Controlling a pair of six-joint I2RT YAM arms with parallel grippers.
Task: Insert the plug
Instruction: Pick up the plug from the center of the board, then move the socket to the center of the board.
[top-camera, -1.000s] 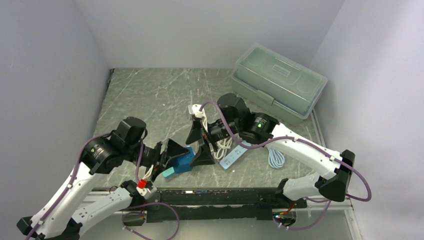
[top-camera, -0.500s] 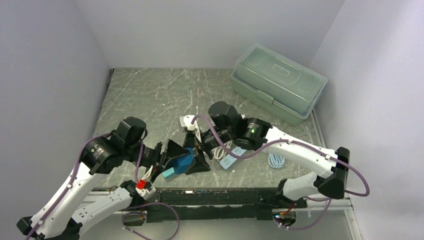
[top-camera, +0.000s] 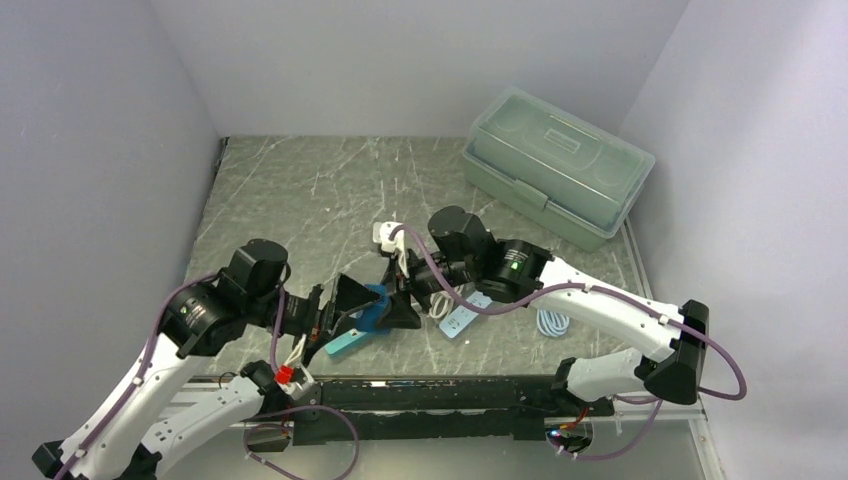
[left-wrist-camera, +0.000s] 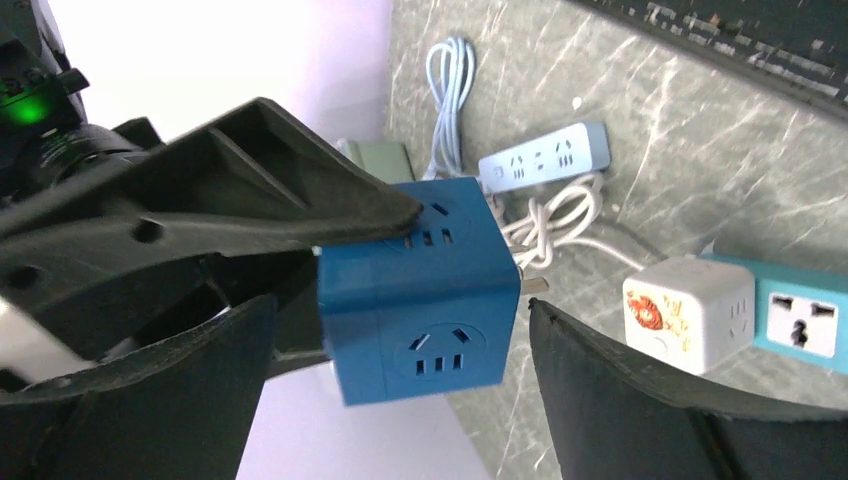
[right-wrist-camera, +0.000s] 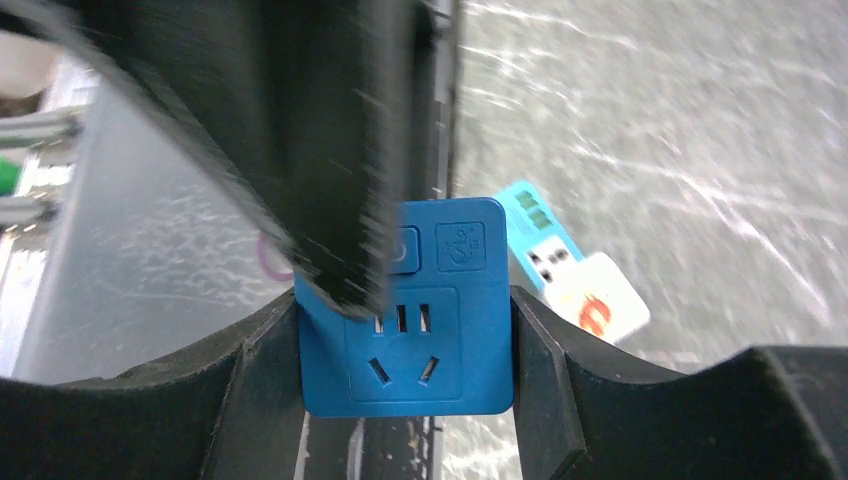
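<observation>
While grey marbled tabletop sits between pale walls, right tool clamps blue socket cube, left tool spread wide.

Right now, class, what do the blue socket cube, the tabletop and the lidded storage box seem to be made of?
Blue socket cube: probably moulded plastic, matte, evenly coloured.
Tabletop: stone or stone-look laminate, grey with pale veins.
Storage box: likely plastic, translucent pale green, soft sheen.
</observation>
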